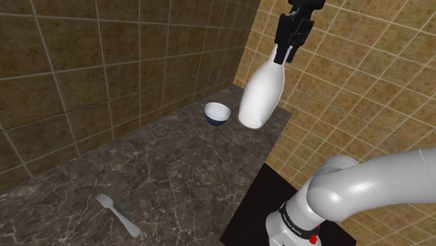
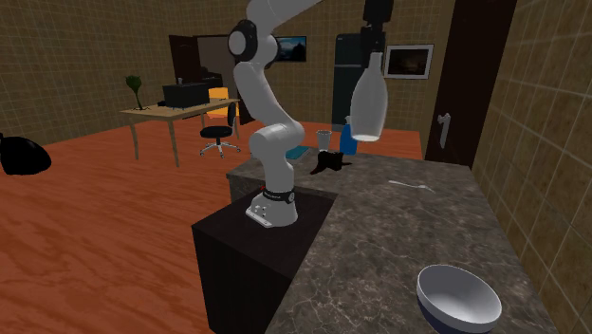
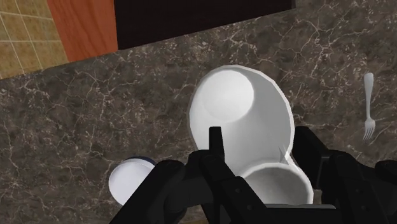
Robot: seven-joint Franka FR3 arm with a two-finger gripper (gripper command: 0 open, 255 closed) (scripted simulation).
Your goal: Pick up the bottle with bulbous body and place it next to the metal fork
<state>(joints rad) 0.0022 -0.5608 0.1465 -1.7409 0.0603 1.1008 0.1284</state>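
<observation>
Dark veined countertop (image 1: 175, 161), set against tiled walls and carrying the loose items. White arm (image 1: 377, 185) on its black stand (image 1: 249, 210) at the counter's edge, reaching high above the surface. White bottle (image 1: 262, 94) with bulbous body, held clear of the countertop, neck uppermost and wide base lowermost, tilted in the shoulder view; it hangs above the counter, between the end where the bowl sits and the fork. Black gripper (image 1: 283, 54), fingers clenched on the bottle's narrow neck, one on each side in the wrist view. Bowl (image 1: 217, 112), white inside and dark blue outside, upright on the counter. Grey fork (image 1: 117, 213), lying flat near the counter's opposite end, tines toward the shoulder view's upper left
</observation>
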